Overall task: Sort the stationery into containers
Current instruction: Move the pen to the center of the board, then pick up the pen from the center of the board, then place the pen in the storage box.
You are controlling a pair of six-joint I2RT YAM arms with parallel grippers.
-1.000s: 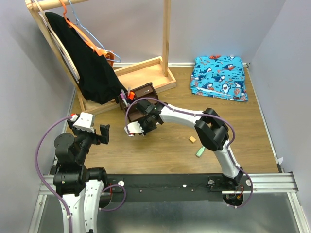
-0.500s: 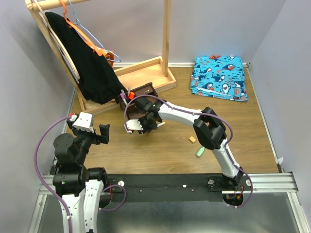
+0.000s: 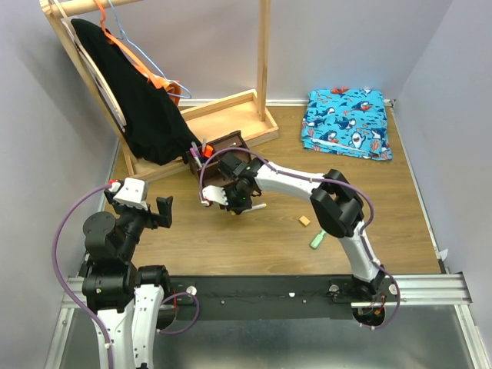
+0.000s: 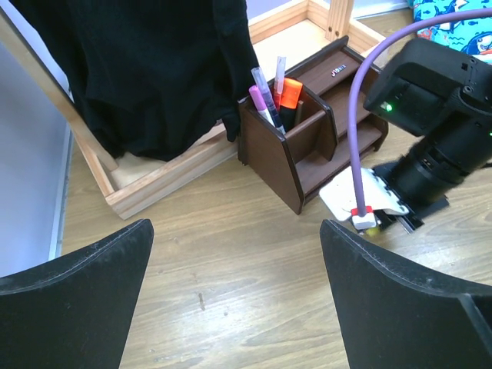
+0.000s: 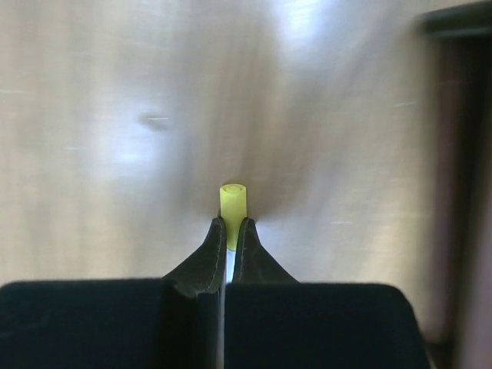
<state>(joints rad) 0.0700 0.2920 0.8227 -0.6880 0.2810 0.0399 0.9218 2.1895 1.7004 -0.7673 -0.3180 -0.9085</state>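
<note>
Right gripper (image 5: 231, 228): clenched on the yellow-white marker (image 5: 232, 201), whose yellow end sticks out just past the fingertips. The view is blurred, so contact with the table (image 3: 254, 231) cannot be told.
Right arm: reaches across to the left, with the gripper just in front of the desk organiser (image 3: 228, 145), on its near side.
Left gripper (image 4: 236, 231): released, jaws spread wide, raised above the wood and well apart from the organiser.
Desk organiser: dark brown, standing beside the pale rack frame. Its tall compartment holds a pink-capped marker (image 4: 256, 98) and an orange-capped marker (image 4: 290, 92) upright, with other slim pens.
Loose stationery: a tan eraser (image 3: 305, 221) and a mint-green highlighter (image 3: 316, 241) lie near each other on the table, right of the organiser.
Surroundings: a black garment (image 3: 134, 100) hangs on the rack, and a shark-print cloth (image 3: 346, 123) lies at the far right.
</note>
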